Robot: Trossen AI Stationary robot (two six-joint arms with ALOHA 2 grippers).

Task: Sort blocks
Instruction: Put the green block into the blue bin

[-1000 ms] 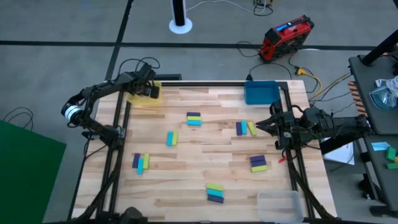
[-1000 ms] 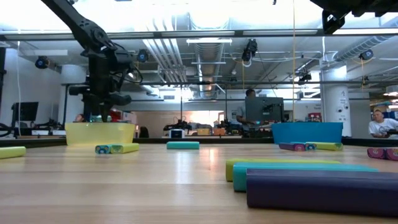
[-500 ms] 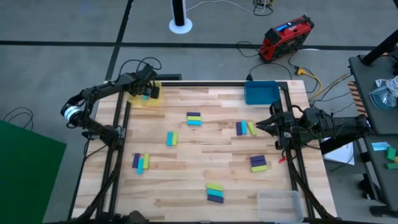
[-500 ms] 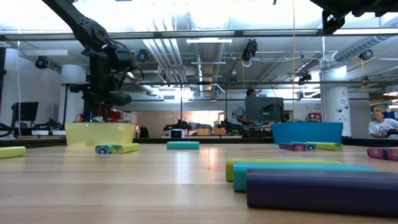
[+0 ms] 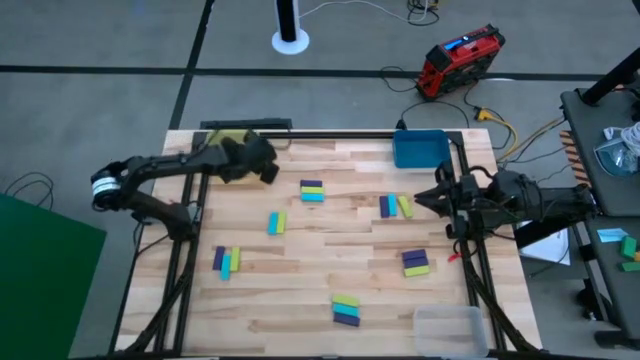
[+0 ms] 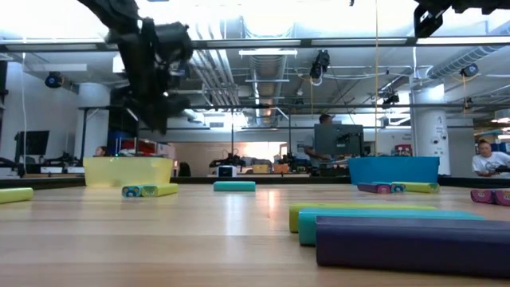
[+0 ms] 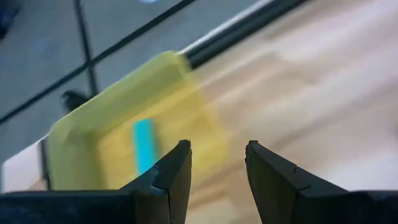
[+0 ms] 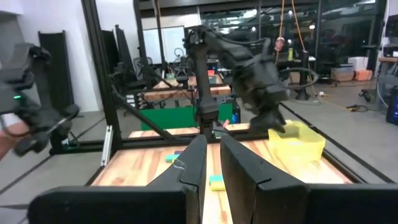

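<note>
Small cyan, yellow-green and purple blocks lie flat on the wooden table in little groups: at mid-table (image 5: 312,190), left of middle (image 5: 276,222), near left (image 5: 227,261), right (image 5: 395,206), lower right (image 5: 415,262) and near the front (image 5: 346,309). One cyan block (image 7: 144,143) lies in the yellow tray (image 7: 112,118). My left gripper (image 5: 264,168) (image 7: 217,158) hovers open and empty just right of that tray (image 5: 226,137). My right gripper (image 5: 434,197) (image 8: 212,155) waits at the table's right edge, its fingers a narrow gap apart, holding nothing.
A blue tray (image 5: 420,148) stands at the far right corner and a clear tray (image 5: 448,328) at the near right corner. Black frame posts run along the table's left and right edges. A red device (image 5: 460,58) and cables lie on the floor beyond.
My left gripper has risen from over the yellow tray and swung toward the table's right and near side, out over the bare wood. The cyan block stays behind in the yellow tray. My right arm has kept still.
</note>
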